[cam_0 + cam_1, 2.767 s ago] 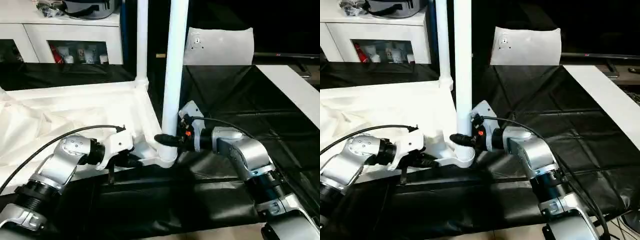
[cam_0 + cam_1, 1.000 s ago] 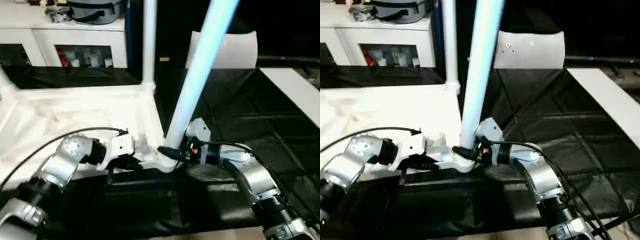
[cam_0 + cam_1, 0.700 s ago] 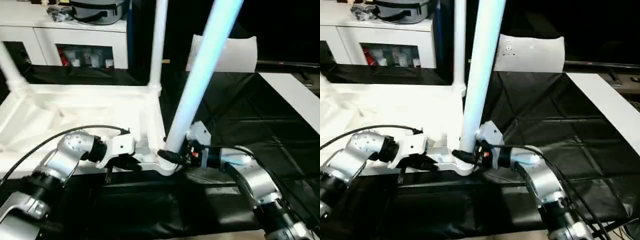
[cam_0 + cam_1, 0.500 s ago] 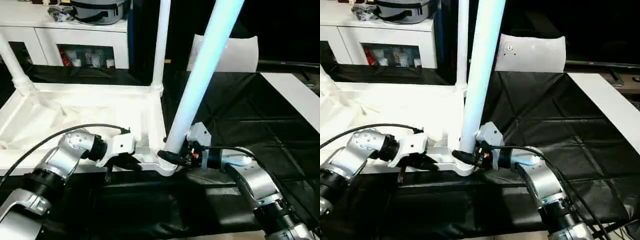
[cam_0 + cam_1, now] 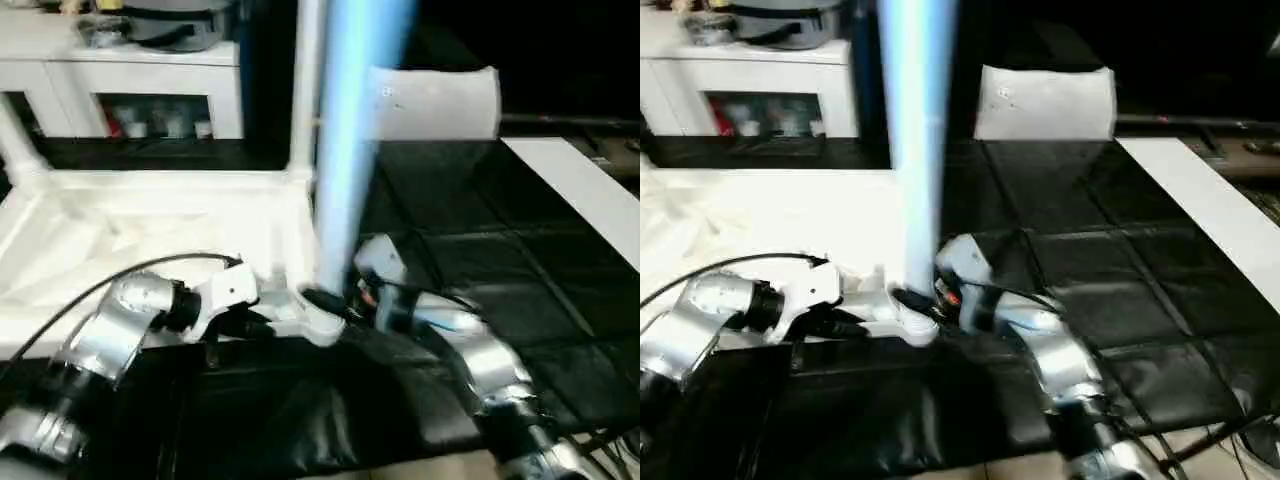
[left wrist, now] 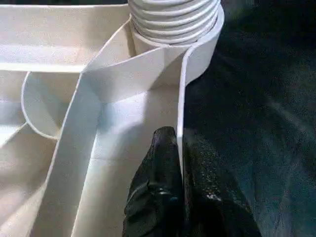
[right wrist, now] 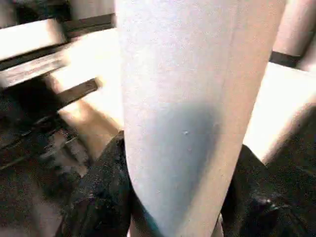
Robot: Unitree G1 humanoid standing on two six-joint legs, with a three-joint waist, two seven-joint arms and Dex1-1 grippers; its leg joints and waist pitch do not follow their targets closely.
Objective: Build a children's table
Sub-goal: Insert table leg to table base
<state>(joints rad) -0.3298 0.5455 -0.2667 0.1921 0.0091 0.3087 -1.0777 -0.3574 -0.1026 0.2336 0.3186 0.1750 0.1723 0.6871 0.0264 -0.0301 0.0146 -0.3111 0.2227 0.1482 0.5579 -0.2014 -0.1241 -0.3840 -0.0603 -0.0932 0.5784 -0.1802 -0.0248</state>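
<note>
Black-covered work surface [image 5: 520, 290], white cabinet [image 5: 130, 80] at far left. Children's table [image 5: 150, 230] lies upside down on the left half, ribbed underside up. One leg [image 5: 307, 90] stands in the far right corner, another [image 5: 18, 145] at far left. The leg being fitted [image 5: 350, 150] stands in the near right corner socket [image 5: 322, 322], long axis near vertical, top maybe leaning slightly right.

Right gripper [image 7: 173, 197] sits just right of that socket, fingers about half open and wrapped round the leg's base: black fingers [image 7: 98, 192] show on both sides of it. Left gripper [image 6: 180, 192] is pinched shut on the table's thin near rim [image 6: 180, 113], just left of the socket, bracing it.

Judgement: ribbed leg end [image 6: 173, 15] looks partly seated. Next move is push or twist down along the leg axis; right arm is the one on it.
</note>
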